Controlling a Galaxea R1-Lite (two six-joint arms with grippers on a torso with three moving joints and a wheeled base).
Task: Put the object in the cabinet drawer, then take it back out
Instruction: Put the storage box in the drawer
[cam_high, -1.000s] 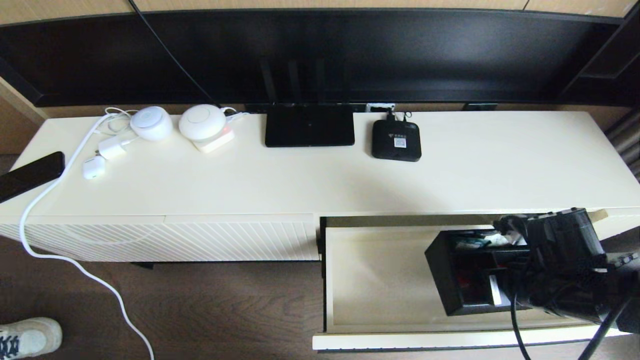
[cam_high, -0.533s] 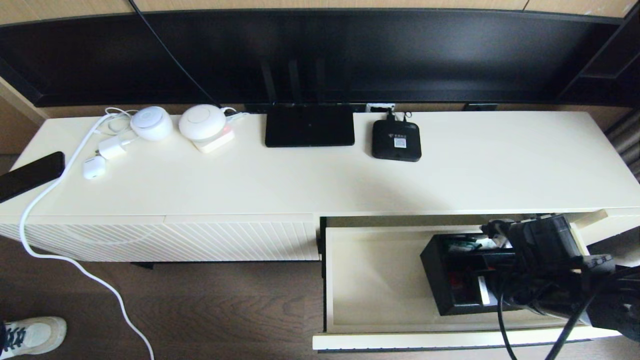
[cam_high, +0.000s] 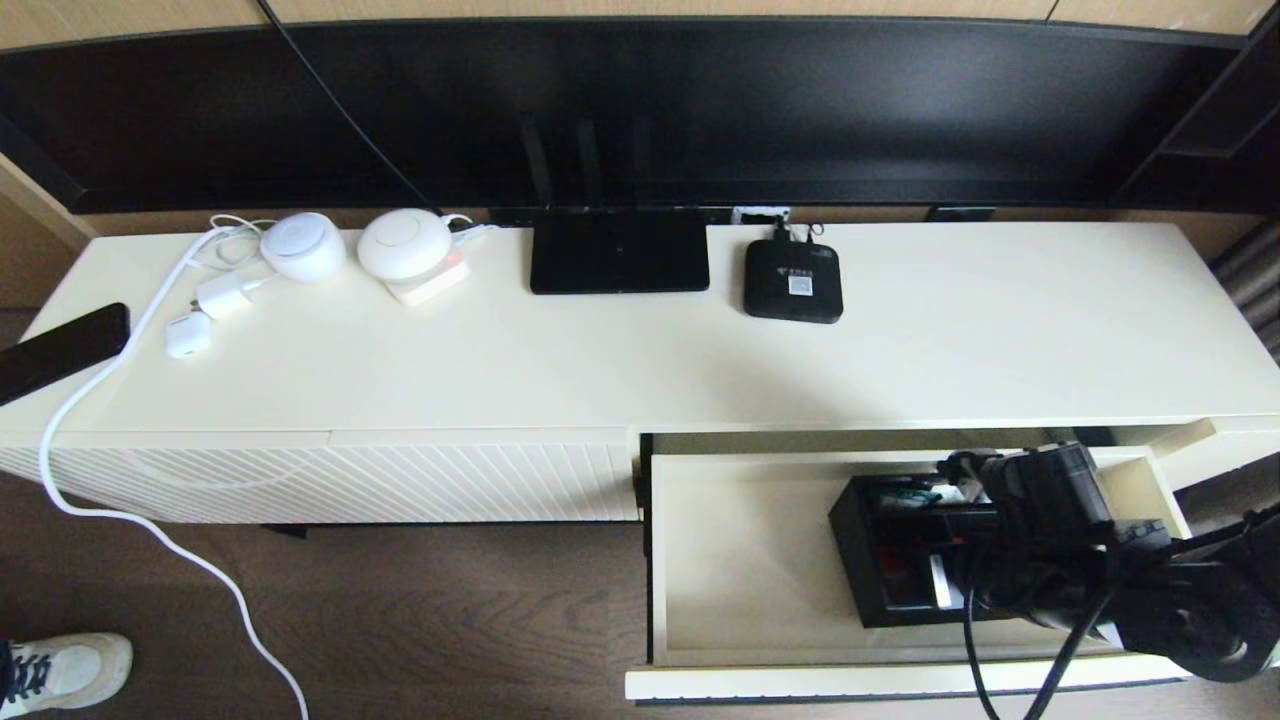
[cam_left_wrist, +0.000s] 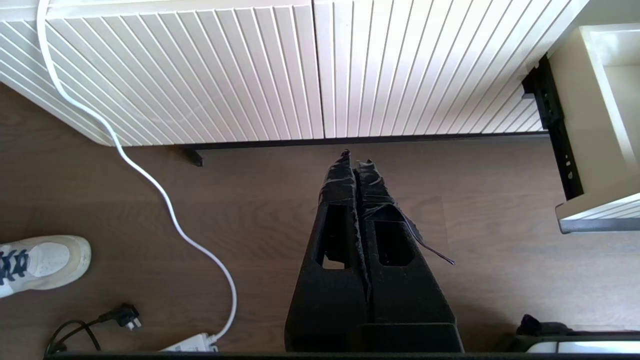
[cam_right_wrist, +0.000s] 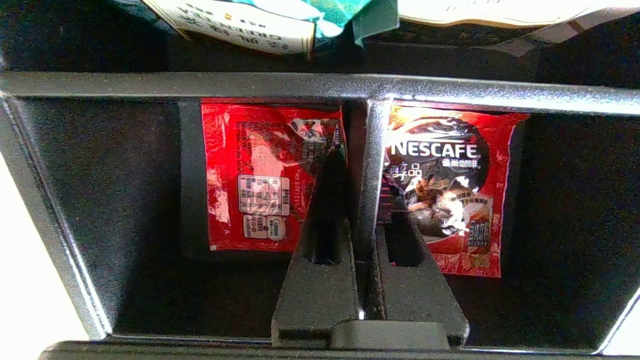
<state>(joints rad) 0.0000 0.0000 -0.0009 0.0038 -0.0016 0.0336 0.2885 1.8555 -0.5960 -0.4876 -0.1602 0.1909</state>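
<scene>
Organizer box (cam_high: 890, 560) sank into drawer (cam_high: 750, 560), right pincer (cam_right_wrist: 367, 200) clamping its divider, router (cam_high: 618, 250) above

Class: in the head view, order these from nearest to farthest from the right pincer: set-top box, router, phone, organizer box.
1. Organizer box, in the drawer, gripped by the right pincer.
2. Set-top box, on the cabinet top, behind.
3. Router, further left.
4. Phone, at the far left edge.
</scene>
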